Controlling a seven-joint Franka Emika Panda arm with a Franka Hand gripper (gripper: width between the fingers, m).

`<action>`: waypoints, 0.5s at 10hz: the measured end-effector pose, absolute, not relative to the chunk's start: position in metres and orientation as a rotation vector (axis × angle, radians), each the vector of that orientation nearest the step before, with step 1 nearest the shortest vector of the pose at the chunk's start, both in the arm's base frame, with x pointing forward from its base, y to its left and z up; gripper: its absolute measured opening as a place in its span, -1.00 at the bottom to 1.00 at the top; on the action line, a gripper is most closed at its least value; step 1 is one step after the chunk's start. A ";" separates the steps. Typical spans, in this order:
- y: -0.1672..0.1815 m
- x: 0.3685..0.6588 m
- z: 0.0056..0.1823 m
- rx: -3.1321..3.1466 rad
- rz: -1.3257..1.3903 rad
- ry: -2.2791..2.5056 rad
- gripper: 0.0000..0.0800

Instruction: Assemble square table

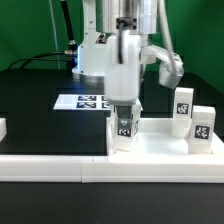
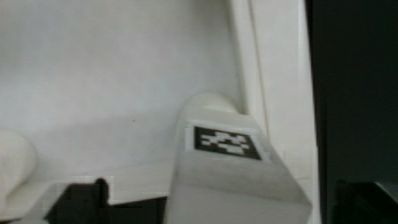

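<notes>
While the claw (image 1: 124, 112) stands wide open, holding nothing, above the leg (image 1: 124, 130) (upright on the slab (image 1: 160, 140)), turn the claw at the same height.

white leg (image 2: 228, 150), checkered tag (image 2: 228, 141), black table (image 1: 40, 95)

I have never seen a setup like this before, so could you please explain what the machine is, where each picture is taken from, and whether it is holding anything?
It is a single robot arm with a two-finger gripper, putting together a small square table. One picture comes from a camera standing off the arm, the other from a camera on its wrist, looking down past the fingers.

On the black surface lies the white table top, with a tagged leg standing at its corner under the gripper. Two more legs stand toward the exterior view's right. Behind is a flat marker board, and along the front a white border rail.

The fingers sit on either side of the leg; they are not gripping it.
</notes>
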State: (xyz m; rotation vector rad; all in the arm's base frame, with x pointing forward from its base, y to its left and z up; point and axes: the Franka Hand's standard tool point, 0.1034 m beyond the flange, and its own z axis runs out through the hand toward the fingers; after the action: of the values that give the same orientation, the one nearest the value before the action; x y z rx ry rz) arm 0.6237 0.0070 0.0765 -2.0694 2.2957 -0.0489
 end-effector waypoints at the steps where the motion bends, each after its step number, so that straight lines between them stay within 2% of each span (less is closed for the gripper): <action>1: 0.008 0.626 0.076 -2.256 -0.102 2.092 0.61; 3: 0.023 0.622 0.072 -2.515 -0.117 1.790 0.62; 5: 0.017 0.622 0.072 -2.636 -0.124 1.621 0.62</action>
State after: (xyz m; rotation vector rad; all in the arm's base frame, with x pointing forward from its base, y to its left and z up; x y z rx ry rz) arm 0.6220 0.0175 0.0724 -2.6356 1.6207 -0.1240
